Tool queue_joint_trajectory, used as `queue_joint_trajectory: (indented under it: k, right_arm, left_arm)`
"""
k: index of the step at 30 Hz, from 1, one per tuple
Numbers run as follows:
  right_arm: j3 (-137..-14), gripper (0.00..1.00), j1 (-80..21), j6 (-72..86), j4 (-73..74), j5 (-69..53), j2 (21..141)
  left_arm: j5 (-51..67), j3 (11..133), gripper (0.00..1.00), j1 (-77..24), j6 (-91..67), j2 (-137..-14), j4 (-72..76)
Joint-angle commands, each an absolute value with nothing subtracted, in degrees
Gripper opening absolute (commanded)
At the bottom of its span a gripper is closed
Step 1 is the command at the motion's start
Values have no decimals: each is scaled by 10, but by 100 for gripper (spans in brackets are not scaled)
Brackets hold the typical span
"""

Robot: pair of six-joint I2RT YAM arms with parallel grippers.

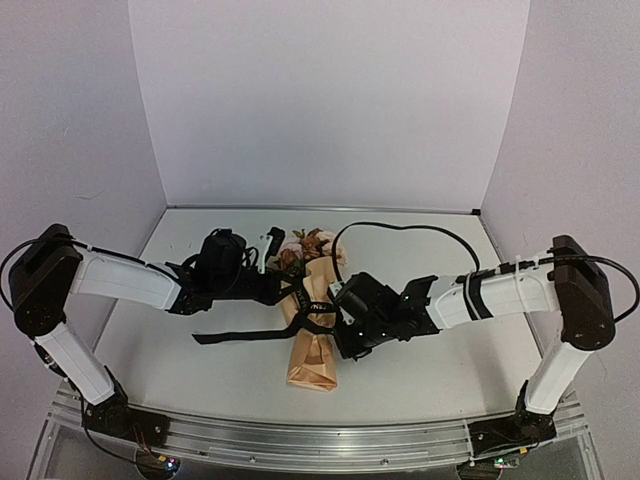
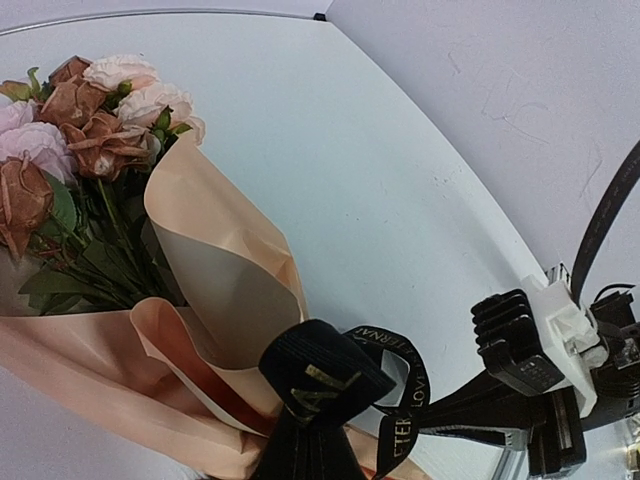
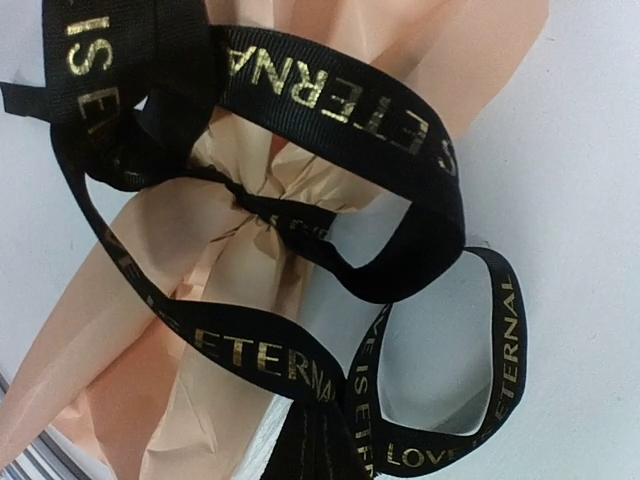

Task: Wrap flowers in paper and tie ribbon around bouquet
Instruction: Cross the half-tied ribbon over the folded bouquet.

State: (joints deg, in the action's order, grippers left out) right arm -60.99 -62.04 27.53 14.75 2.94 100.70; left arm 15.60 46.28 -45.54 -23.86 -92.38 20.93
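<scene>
left pincer and right pincer are found clamped shut, each on ribbon. bouquet is laid between them, long axis crosswise; its cinched waist is judged nearer the right pincer.

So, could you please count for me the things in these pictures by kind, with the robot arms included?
Robot arms: 2 (left arm, right arm)
Paper wrap: 1
Bunch of flowers: 1
Ribbon: 1
Total: 5
</scene>
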Motion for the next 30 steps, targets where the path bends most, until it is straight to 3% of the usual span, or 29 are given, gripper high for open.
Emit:
queue_joint_trajectory:
  k: [1, 8, 14, 30]
  right_arm:
    - [-652, 0, -622, 288, 188, 45, 948]
    - [-774, 0, -618, 324, 293, -42, 1012]
    - [-804, 0, -603, 411, 289, -85, 1077]
    - [-722, 0, -586, 594, 135, -37, 1094]
  left_arm:
    - [158, 472, 0, -451, -230, -893, 223]
    - [178, 462, 0, -451, -222, -886, 241]
    - [189, 452, 0, -451, -220, -875, 242]
    - [292, 385, 0, -459, -221, -800, 231]
